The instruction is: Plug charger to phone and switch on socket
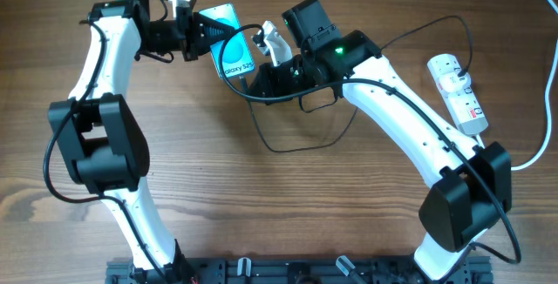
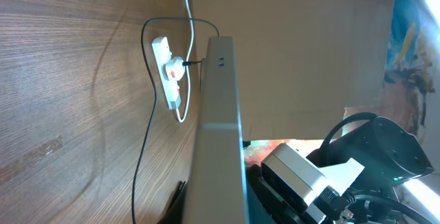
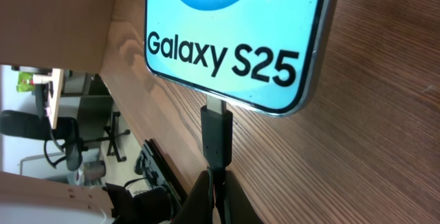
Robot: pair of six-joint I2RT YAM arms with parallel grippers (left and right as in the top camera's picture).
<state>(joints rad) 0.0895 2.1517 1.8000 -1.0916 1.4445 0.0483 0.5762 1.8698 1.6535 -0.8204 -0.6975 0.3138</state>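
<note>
Right claw (image 3: 214,195) pinches the charger (image 3: 216,133) shut, its tip meeting the phone (image 3: 234,25) edge just ahead, while left claw (image 1: 207,38) clamps the phone's opposite end.

Overhead straight down on table (image 1: 288,223); wrist views close, sharing phone (image 3: 227,25) with overhead

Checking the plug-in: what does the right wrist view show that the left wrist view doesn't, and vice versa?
Right wrist only: the charger's connector tip meeting the phone's bottom edge, below the Galaxy S25 text. Left wrist only: the socket with the white plug in it, phone seen edge-on. Both: the phone, the charger's black cable, the wooden table.
</note>
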